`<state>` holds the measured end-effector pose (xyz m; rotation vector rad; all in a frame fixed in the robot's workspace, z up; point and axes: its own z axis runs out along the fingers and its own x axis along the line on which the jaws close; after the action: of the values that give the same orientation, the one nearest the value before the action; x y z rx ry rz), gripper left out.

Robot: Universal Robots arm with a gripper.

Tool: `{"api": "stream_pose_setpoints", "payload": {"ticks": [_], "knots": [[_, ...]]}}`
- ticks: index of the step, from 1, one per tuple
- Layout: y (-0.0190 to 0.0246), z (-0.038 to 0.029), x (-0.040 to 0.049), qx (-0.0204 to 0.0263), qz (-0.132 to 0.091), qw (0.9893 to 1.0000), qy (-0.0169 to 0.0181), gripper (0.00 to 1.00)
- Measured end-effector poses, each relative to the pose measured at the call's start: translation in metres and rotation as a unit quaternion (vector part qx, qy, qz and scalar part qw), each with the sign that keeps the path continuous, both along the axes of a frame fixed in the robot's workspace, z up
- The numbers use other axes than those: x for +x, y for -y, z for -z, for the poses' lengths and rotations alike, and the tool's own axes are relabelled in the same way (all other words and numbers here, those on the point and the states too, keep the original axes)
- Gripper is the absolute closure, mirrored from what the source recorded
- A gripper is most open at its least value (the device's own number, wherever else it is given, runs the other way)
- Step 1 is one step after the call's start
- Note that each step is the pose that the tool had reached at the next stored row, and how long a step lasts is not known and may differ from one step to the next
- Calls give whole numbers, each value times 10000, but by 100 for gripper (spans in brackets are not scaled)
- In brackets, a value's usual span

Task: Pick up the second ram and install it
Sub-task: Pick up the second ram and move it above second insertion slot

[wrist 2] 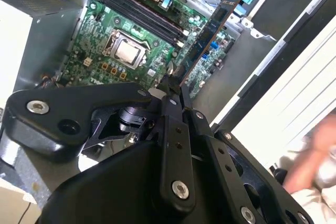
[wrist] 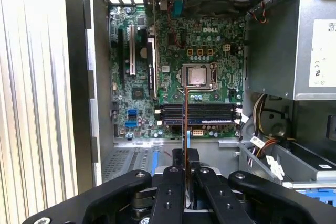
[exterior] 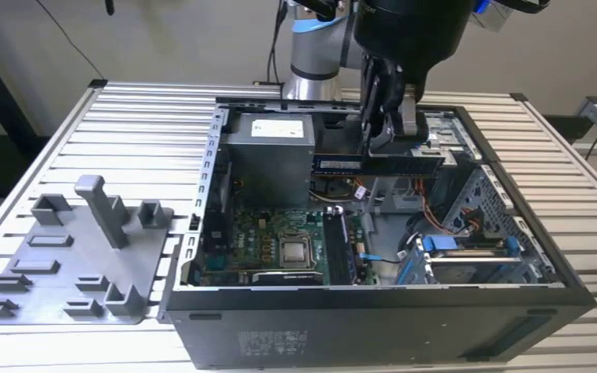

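The pincer [exterior: 387, 146] is matte black. In the second wrist view the pincer [wrist 2: 171, 83] shows flat linkage bars with rounded ends, pinned by bright silver screws [wrist 2: 179, 189] and one larger silver bolt [wrist 2: 38, 107]. In the first wrist view the pincer [wrist: 187, 156] carries a matching row of small round screw heads [wrist: 173, 170]. Above the pincer in the exterior view sits a glossy black rounded wrist housing [exterior: 413, 31]. Behind it are a silver-grey arm tube [exterior: 314, 66], a light-blue joint ring [exterior: 314, 26] and a thin black cable [exterior: 274, 47].
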<state>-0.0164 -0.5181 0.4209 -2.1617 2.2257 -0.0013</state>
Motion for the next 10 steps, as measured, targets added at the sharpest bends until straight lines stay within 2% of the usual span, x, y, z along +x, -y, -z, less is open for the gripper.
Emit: {"api": "stream_pose_setpoints", "payload": {"ticks": [6,10], "knots": [[-4,0,2,0,0,10000,0,86],[-40,0,1,0,0,10000,0,86]]}}
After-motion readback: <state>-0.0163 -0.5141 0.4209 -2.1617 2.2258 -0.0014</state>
